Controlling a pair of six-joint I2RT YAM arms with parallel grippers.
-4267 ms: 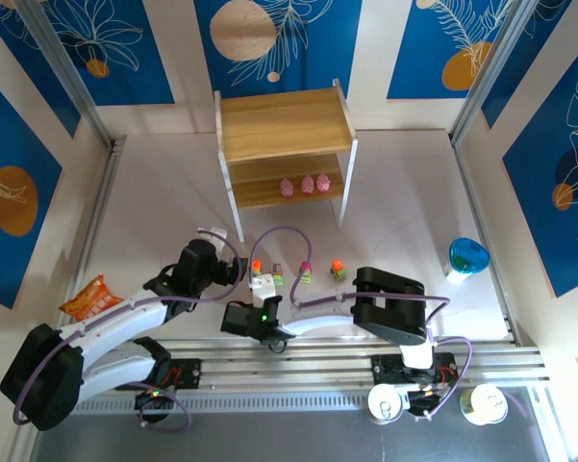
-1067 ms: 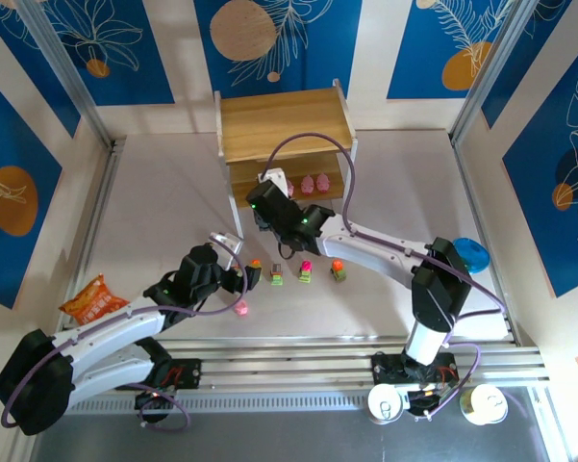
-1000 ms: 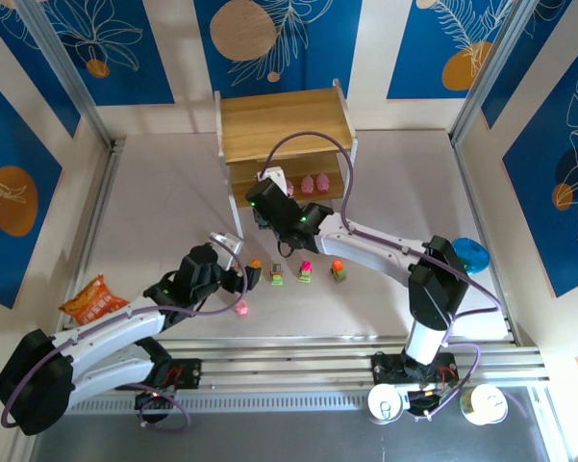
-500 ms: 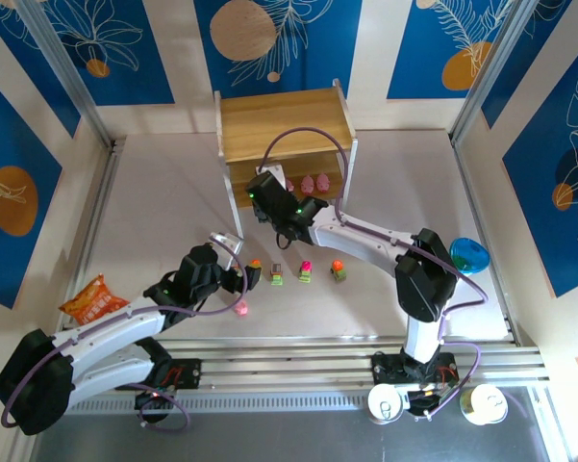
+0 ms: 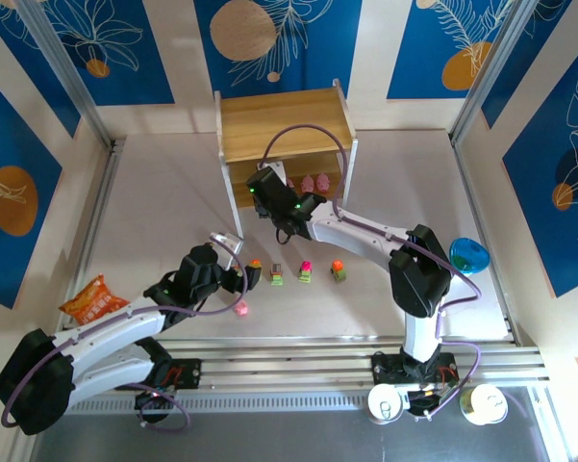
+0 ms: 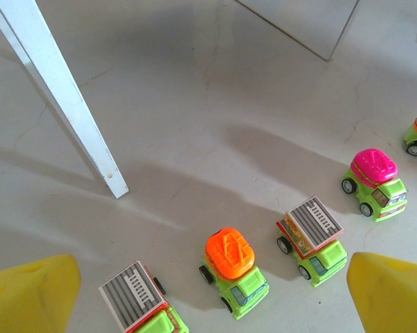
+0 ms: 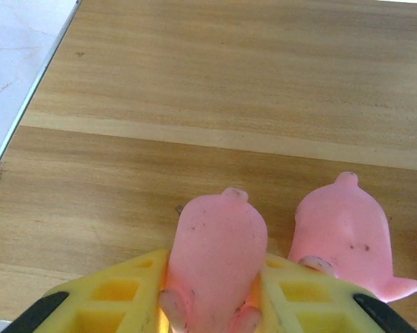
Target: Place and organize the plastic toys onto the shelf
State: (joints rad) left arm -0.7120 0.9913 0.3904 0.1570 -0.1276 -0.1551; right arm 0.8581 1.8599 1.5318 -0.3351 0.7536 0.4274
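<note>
My right gripper [image 7: 215,295] is shut on a pink pig [image 7: 218,253] just above the lower board of the wooden shelf [image 7: 194,83], close beside another pink pig [image 7: 343,232]. From above, the right gripper [image 5: 269,185] reaches into the lower tier of the shelf [image 5: 284,125], left of three pigs [image 5: 314,182]. My left gripper [image 6: 211,302] is open above an orange-topped truck [image 6: 236,267], flanked by two grey-topped trucks [image 6: 312,239]. A pink-topped truck [image 6: 376,182] stands further right. One pig [image 5: 240,308] lies on the table by the left gripper [image 5: 238,278].
The shelf's white front leg [image 6: 62,97] stands just beyond the trucks. A blue cup [image 5: 468,256] sits at the right and an orange snack bag [image 5: 93,298] at the left. The right arm stretches across the table's middle above the row of trucks [image 5: 305,271].
The right gripper has gone from the table's front edge to the shelf's lower tier carrying a pig, easing further in over the last second. The left arm has shifted a little.
</note>
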